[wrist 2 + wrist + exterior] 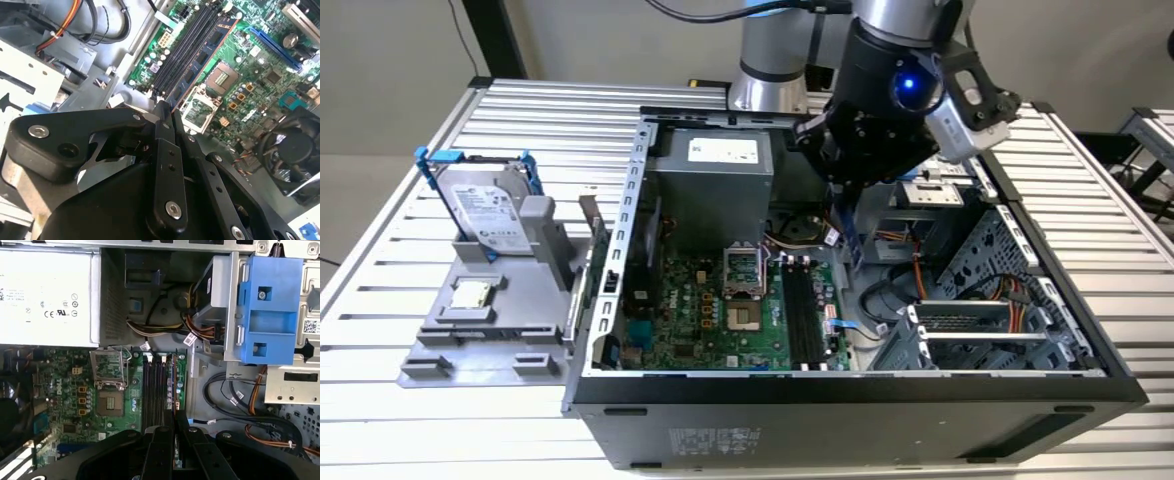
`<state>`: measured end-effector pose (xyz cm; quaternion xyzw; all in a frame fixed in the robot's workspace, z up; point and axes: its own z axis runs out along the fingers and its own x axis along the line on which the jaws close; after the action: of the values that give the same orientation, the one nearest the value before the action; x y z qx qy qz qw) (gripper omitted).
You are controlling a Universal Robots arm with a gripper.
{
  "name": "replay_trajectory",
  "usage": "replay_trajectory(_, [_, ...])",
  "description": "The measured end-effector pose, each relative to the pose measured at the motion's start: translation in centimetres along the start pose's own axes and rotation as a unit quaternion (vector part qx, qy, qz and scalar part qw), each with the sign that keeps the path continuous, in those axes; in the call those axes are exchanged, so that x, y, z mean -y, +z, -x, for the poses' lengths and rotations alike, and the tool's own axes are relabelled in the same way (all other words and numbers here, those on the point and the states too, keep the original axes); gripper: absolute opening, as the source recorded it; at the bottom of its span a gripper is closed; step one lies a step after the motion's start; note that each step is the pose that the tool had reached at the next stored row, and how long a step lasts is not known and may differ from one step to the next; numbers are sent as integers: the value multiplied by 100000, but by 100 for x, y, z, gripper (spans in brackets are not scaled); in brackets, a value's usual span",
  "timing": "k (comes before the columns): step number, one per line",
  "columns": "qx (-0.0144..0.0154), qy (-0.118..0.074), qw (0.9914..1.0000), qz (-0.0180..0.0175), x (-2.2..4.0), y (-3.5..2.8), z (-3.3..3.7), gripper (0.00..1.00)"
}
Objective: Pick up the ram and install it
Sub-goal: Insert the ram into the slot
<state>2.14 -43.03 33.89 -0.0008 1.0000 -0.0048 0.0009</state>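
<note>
The ram (pixel 202 60) stands on edge above the memory slots (pixel 182 50) in the upper middle of the second wrist view, one end pinched in the tool (pixel 165 116), whose fingers are closed on the stick; in the first wrist view the ram (pixel 174 385) lies along the slots at centre frame, and whether it sits in a slot or just over one I cannot tell. The risk, as I judge it: the stick is held by one end, so a push while it is skewed could jam it against a slot wall or let it slip in the grip. Counted: one ram; about four slots; one open computer case (pixel 607 330) on the desk (pixel 400 440); one hard drive (pixel 491 208) in its holder at left of the exterior view.
</note>
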Motion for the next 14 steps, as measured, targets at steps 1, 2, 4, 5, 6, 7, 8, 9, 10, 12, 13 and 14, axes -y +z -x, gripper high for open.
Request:
replay_trajectory(1, [43, 482, 99999, -4, 0, 18, 0, 0])
replay_trajectory(2, [88, 951, 99995, -15, 0, 35, 0, 0])
replay_trajectory(4, [193, 1712, 99985, -34, 1, 71, 0, 0])
replay_trajectory(5, [248, 2055, 99979, -34, 3, 90, -1, 0])
replay_trajectory(6, [298, 2368, 99972, -32, 6, 107, -1, 0])
replay_trajectory(7, [337, 2687, 99963, -29, 9, 126, -1, 0])
replay_trajectory(8, [349, 2985, 99955, -30, 12, 144, -1, 0])
replay_trajectory(9, [352, 3345, 99943, -31, 14, 161, -2, 0])
replay_trajectory(10, [351, 3650, 99933, -39, 15, 168, -2, 0])
replay_trajectory(12, [331, 3681, 99932, -46, 15, 168, -2, 0])
replay_trajectory(13, [329, 3681, 99932, -48, 15, 168, -1, 0])
replay_trajectory(14, [332, 3680, 99932, -38, 15, 171, -1, 0])
